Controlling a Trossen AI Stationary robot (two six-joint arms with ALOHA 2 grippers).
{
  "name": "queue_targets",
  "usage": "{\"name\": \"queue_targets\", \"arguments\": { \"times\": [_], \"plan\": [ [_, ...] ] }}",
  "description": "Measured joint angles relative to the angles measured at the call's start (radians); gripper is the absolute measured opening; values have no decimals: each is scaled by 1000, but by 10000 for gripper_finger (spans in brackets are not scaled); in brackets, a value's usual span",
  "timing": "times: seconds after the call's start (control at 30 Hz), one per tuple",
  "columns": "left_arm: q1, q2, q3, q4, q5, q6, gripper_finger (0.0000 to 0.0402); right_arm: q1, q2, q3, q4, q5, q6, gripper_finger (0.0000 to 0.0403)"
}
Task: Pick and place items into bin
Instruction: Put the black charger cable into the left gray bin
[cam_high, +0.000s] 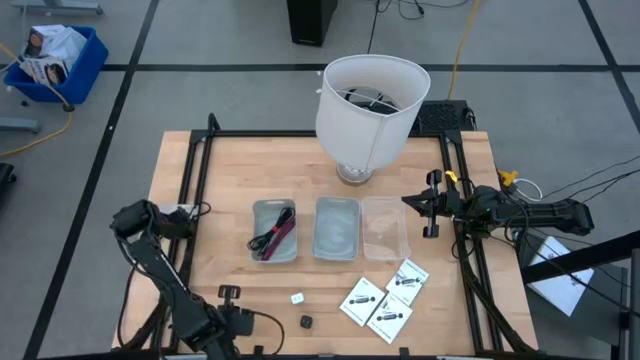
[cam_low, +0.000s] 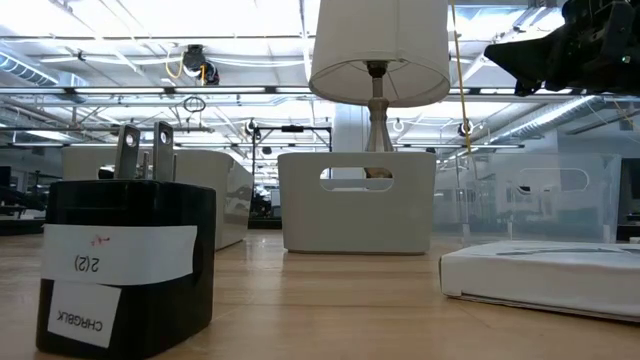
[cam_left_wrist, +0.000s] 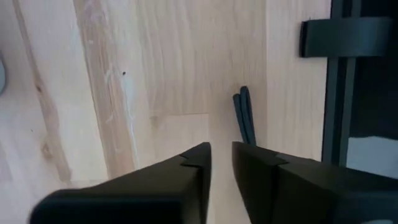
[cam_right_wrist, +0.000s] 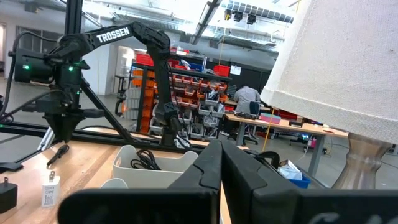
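My left gripper (cam_left_wrist: 221, 152) points down over the table's front-left part (cam_high: 180, 212), its fingers a narrow gap apart with nothing between them. A short dark cable piece (cam_left_wrist: 244, 115) lies flat on the wood just beyond the fingertips, beside the black frame rail. A black and red cable bundle (cam_high: 272, 232) lies in the left bin (cam_high: 258, 212). A tiny white piece (cam_high: 298, 297), a small black cube (cam_high: 307, 321) and white packets (cam_high: 385, 300) lie near the front edge. My right gripper (cam_high: 432, 205) waits shut at the right edge (cam_right_wrist: 221, 162).
Two more bins, grey (cam_high: 337, 228) and clear (cam_high: 385, 228), stand in a row mid-table. A white-shaded lamp (cam_high: 370, 100) stands behind them. Black frame rails (cam_high: 200, 170) run along the table's left, far and right sides. Bare wood lies between the bins and the left rail.
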Motion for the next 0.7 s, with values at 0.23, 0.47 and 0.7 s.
{"name": "queue_targets", "arguments": {
  "times": [0.23,0.47,0.7],
  "plan": [
    [-9,0,0,44,-1,-72,171,0,0,0,0,-3,0,1],
    [-39,-1,-7,96,-57,-84,265,0,0,0,0,-3,0,2],
    [-51,-1,-113,196,-8,-158,298,0,0,0,0,-4,0,1]
  ]
}}
